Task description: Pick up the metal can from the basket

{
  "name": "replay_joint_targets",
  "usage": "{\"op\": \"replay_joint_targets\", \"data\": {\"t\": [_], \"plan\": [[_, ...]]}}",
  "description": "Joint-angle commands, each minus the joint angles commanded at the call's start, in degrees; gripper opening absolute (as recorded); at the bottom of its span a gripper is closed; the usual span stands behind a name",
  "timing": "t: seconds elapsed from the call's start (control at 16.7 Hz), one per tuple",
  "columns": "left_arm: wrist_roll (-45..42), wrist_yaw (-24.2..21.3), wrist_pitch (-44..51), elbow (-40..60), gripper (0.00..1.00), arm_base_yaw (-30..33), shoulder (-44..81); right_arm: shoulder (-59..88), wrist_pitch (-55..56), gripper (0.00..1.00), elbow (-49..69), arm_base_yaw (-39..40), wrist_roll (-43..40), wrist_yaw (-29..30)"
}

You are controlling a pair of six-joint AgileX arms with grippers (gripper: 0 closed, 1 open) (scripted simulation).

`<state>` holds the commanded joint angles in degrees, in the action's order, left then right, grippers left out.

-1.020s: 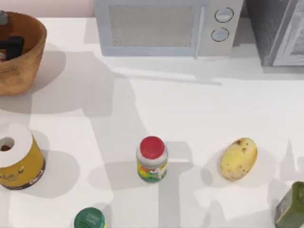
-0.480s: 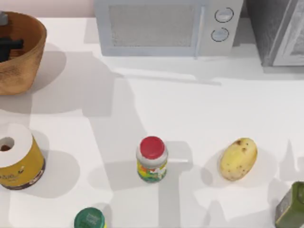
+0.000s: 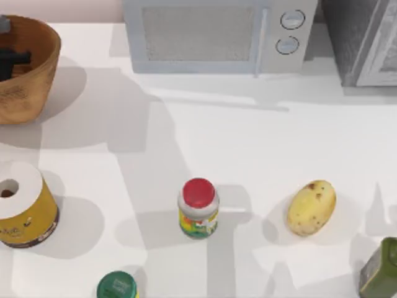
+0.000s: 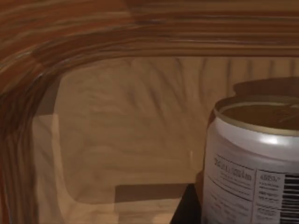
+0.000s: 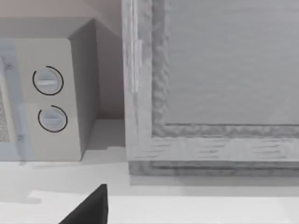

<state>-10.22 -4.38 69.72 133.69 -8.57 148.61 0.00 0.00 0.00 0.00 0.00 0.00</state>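
Basket first: the big round smooth wooden basket (image 3: pixel 28 68), orange-brown inside and tan outside, sits at the far left corner of the white surface (image 3: pixel 248 155), and our left end effector (image 3: pixel 13 59) is a dark shape down inside it in the top view. The small silver metal can (image 4: pixel 254 163), with a printed label and dull yellowish round end, stands upright on the basket floor right up close in the left wrist view, its long axis vertical and the ribbed wall (image 4: pixel 140 28) curving behind it. So the can lies just off to one side of the left end effector, not centred between its fingers from what we can see. We'd guess the next move needs a small sideways shift to line up before closing. Whether the fingers are open or closed, we can't tell.

Left arm is clearly the nearer one, reaching down steeply into the bowl. Right arm is parked off at the right, its wrist camera looking toward the grey microwave (image 5: pixel 51 98) and a grey cabinet (image 5: pixel 210 84).
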Motion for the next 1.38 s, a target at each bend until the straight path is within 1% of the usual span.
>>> {"op": "replay_joint_targets", "data": {"t": [0.12,0.18,0.36,0.6,0.84,1.14,1.38], "plan": [[0.0,0.0,0.0,0.0,0.00,0.0,0.0,0.0,0.0,1.00,0.0,0.0,0.0,0.0],[0.6,0.3,0.4,-2.1,0.00,-0.2,-3.5,0.0,0.0,1.00,0.0,0.0,0.0,0.0],[0.4,0.5,-0.1,-3.0,0.00,0.1,-4.4,0.0,0.0,1.00,0.0,0.0,0.0,0.0],[0.4,1.2,-3.8,-9.6,0.00,1.1,-11.3,0.0,0.0,1.00,0.0,0.0,0.0,0.0],[1.4,1.4,-10.5,-22.1,0.00,1.9,-24.1,0.0,0.0,1.00,0.0,0.0,0.0,0.0],[3.0,1.7,-19.8,-42.5,0.00,2.8,-45.9,0.0,0.0,1.00,0.0,0.0,0.0,0.0],[4.1,2.0,-26.5,-55.8,0.00,3.5,-60.9,0.0,0.0,1.00,0.0,0.0,0.0,0.0]]}}
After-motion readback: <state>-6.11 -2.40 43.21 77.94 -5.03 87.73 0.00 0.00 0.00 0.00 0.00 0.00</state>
